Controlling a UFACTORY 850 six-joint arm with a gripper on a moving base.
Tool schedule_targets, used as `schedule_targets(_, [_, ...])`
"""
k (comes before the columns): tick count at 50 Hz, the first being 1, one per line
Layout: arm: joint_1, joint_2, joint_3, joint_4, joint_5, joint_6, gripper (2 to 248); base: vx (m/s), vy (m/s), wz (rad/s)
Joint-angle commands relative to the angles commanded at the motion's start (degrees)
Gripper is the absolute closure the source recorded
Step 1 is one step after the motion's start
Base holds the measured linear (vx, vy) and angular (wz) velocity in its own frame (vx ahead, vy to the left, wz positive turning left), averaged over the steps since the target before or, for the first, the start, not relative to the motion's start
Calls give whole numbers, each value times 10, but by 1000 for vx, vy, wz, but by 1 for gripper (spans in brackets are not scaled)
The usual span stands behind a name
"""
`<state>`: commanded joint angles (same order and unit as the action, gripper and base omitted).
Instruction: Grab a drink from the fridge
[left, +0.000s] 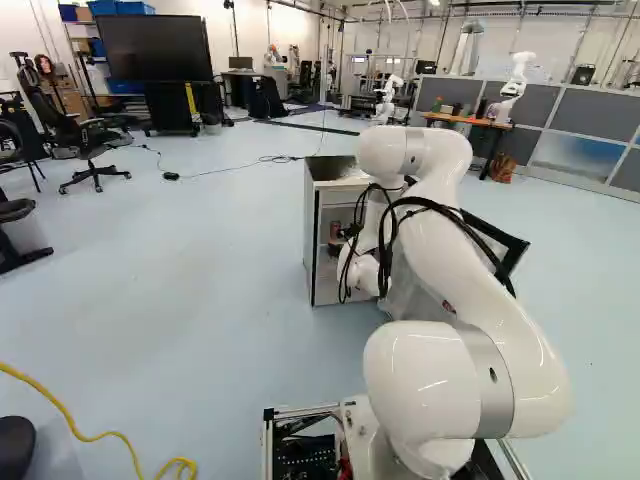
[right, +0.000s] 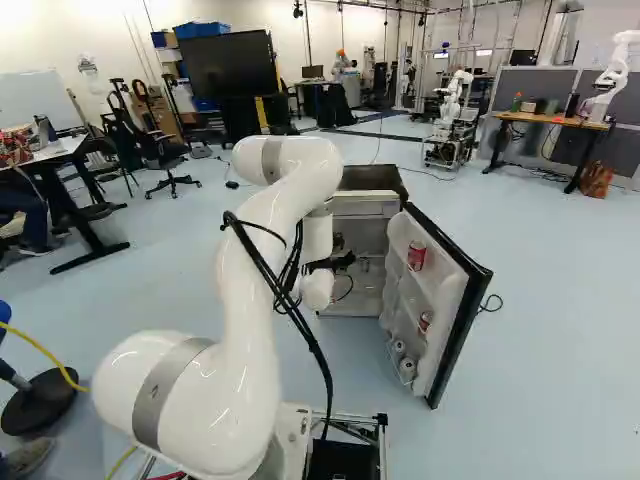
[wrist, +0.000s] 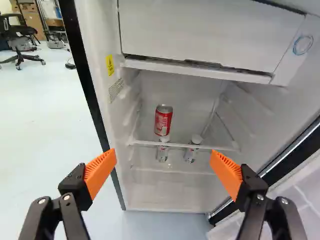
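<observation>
**White robot arm (right: 265, 240) points its black two-finger gripper (right: 343, 262) at a red drink can (wrist: 163, 120) inside a small, open white fridge with a dark top (right: 370, 178)**

The gripper's fingers are spread wide, their ribbed orange pads (wrist: 100, 167) well apart, with nothing held between them. In the wrist view, the can stands upright on a clear shelf (wrist: 185, 146), ahead of the gap between the fingers and touching neither. Lower down are two small containers with white caps, one (wrist: 162, 151) just below the can and the other (wrist: 191, 152) beside it. Above the shelf space is a plain white compartment front (wrist: 200, 35).

In the right base view, the black-edged fridge door (right: 455, 310) is swung out to the right of the arm. Its inner racks hold a red can (right: 416, 256), a second red can (right: 425, 321) lower down, and two round, pale items (right: 403, 357) below that. Beyond the fridge, a large black screen (right: 229, 80) stands on a pale blue floor (right: 540, 400).
</observation>
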<state>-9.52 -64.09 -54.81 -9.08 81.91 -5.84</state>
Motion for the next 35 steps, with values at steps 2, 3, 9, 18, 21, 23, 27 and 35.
schedule_targets(2, [0, -4, -2, 0, 0, 11, 3, 0, 0, 0])
schedule_targets(3, [0, -6, -4, 0, 0, 17, 3, 0, 0, 0])
schedule_targets(9, [0, -17, -11, 0, 0, 53, 3, 0, 0, 0])
schedule_targets(18, [0, -32, -22, 0, 0, 88, 3, 0, 0, 0])
schedule_targets(21, [0, -35, -24, 0, 0, 91, 3, 0, 0, 0])
schedule_targets(23, [0, -36, -24, 0, 0, 92, 3, 0, 0, 0])
schedule_targets(27, [0, -37, -26, 0, 0, 94, 3, 0, 0, 0])
schedule_targets(35, [1, -42, -35, 0, 0, 94, 3, 0, 0, 0])
